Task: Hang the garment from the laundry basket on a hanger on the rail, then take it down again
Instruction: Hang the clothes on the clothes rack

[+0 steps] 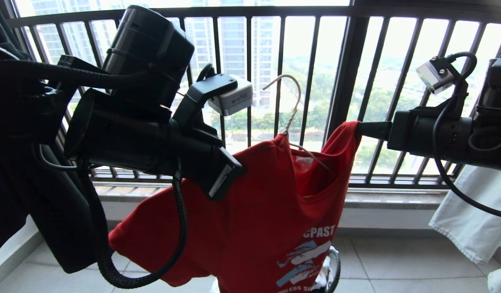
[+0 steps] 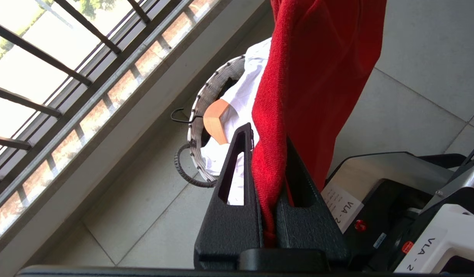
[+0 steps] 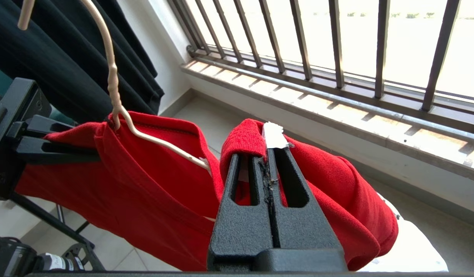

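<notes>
Left gripper (image 2: pixel 269 154): my 2 fingers pinch a fold of the red garment (image 1: pixel 250 219) | Right gripper (image 3: pixel 268 161): clamped tight on its collar beside the white neck label | Hanger (image 1: pixel 290 118): wire threaded through the neck opening, hook free in air | Laundry basket (image 2: pixel 206 104): on the floor below, near the black railing (image 1: pixel 348 73)

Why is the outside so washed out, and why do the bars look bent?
Head view: daylight behind the black railing blows out the sky, and the wide lens bows the bars at the edges. Right wrist view: same glare behind the red T-shirt. Left wrist view: evenly lit floor.
</notes>
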